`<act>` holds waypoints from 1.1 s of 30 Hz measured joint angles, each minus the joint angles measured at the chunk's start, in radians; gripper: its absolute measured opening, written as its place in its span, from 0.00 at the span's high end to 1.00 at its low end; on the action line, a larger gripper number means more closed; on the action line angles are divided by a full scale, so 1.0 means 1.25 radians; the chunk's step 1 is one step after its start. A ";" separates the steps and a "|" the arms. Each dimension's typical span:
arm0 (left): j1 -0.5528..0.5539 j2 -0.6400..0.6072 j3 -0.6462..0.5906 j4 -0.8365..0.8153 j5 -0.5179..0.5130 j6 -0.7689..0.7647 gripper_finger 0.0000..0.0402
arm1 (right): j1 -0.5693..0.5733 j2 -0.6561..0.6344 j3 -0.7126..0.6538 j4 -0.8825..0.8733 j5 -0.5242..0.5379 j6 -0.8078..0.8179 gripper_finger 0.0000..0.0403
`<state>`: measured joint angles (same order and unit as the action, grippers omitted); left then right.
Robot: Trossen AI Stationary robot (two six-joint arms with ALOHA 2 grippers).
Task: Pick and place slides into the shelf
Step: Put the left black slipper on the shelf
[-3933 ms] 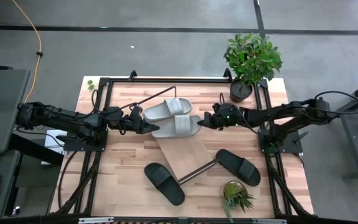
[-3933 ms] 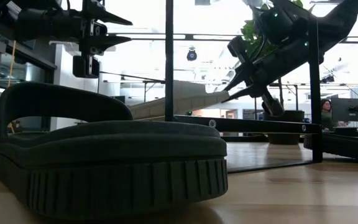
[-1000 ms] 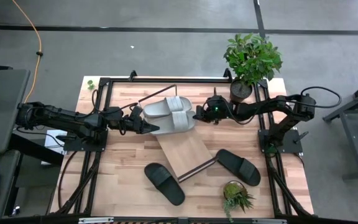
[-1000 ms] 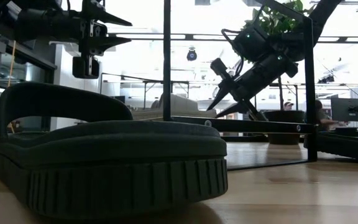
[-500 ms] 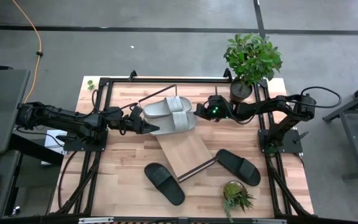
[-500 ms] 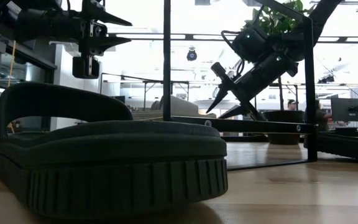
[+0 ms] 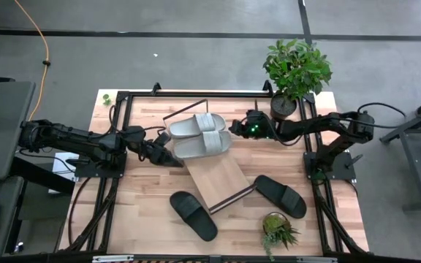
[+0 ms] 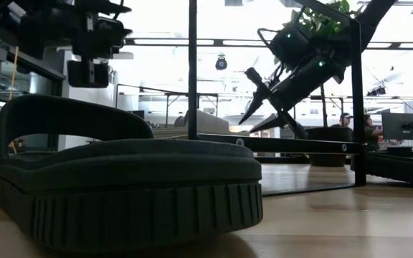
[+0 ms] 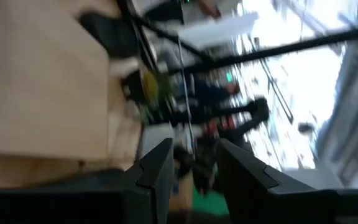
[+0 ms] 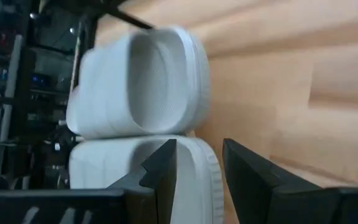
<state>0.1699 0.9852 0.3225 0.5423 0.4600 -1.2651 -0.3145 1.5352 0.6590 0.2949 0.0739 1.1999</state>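
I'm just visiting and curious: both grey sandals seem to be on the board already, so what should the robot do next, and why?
Probably swing the left gripper, open and empty, toward the nearer black slide. Both grey slides already sit on the shelf; both black ones still lie on the table.

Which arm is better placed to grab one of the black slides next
Probably the left. The right gripper, open and empty, has the right-hand black slide on its own side. The left gripper looks closer to the other black slide.
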 joint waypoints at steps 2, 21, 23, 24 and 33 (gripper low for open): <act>0.000 0.000 0.000 -0.004 0.045 -0.004 0.72 | 0.000 -0.021 0.000 0.002 0.023 -0.024 0.70; -0.046 -0.025 0.000 -0.257 0.229 -0.063 0.72 | 0.046 -0.217 0.000 0.017 -0.156 -0.218 0.71; -0.074 -0.035 0.000 -0.278 0.193 -0.075 0.72 | 0.052 -0.242 0.000 0.010 -0.155 -0.232 0.71; -0.088 -0.041 0.000 -0.294 0.168 -0.080 0.72 | 0.055 -0.253 0.000 0.007 -0.155 -0.234 0.71; -0.222 -0.054 0.000 -0.399 -0.097 -0.153 0.72 | 0.078 -0.277 0.000 -0.059 -0.155 -0.246 0.71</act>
<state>-0.1081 0.9173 0.3225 0.0436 0.3394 -1.4564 -0.2166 1.1889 0.6590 0.2213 -0.1198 0.8919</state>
